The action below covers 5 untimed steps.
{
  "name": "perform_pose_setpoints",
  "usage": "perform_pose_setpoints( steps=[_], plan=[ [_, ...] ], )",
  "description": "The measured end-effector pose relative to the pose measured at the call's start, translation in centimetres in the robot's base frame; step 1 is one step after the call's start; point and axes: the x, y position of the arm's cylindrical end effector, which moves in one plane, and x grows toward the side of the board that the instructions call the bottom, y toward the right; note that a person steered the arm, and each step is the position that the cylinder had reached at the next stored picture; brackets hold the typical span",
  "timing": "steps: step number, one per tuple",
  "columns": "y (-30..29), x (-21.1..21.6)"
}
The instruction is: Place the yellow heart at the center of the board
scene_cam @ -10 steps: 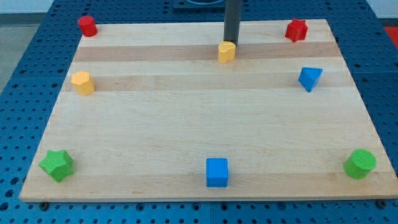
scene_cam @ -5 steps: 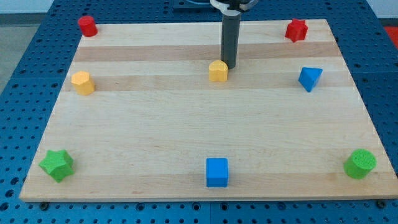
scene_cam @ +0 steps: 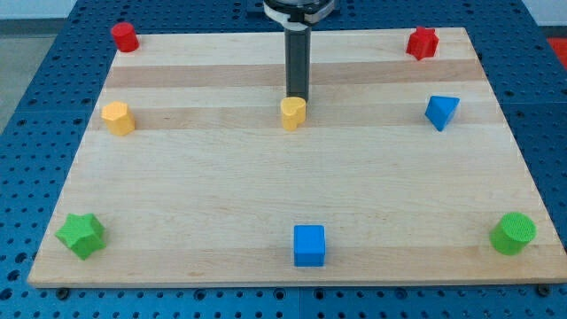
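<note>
The yellow heart (scene_cam: 293,113) sits on the wooden board (scene_cam: 266,186), a little above the board's middle. My tip (scene_cam: 296,98) stands right behind it, at its top edge, touching or nearly touching it. The dark rod rises straight up toward the view's top.
A yellow hexagon-like block (scene_cam: 118,118) is at the left. A red cylinder (scene_cam: 124,37) is at top left, a red star (scene_cam: 423,42) at top right. A blue triangle (scene_cam: 441,112) is at right, a blue cube (scene_cam: 309,245) at bottom middle, a green star (scene_cam: 81,235) at bottom left, a green cylinder (scene_cam: 514,233) at bottom right.
The rod has moved down and to the view's left. The yellow heart has been pushed down and left, from near the top edge toward the board's middle.
</note>
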Motion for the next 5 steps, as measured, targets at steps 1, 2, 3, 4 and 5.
perform_pose_setpoints(
  steps=[1, 2, 3, 4, 5],
  plan=[
    [-0.7, 0.0],
    [-1.9, -0.3],
    [-3.6, -0.4],
    [-5.8, -0.4],
    [-8.0, -0.4]
  ],
)
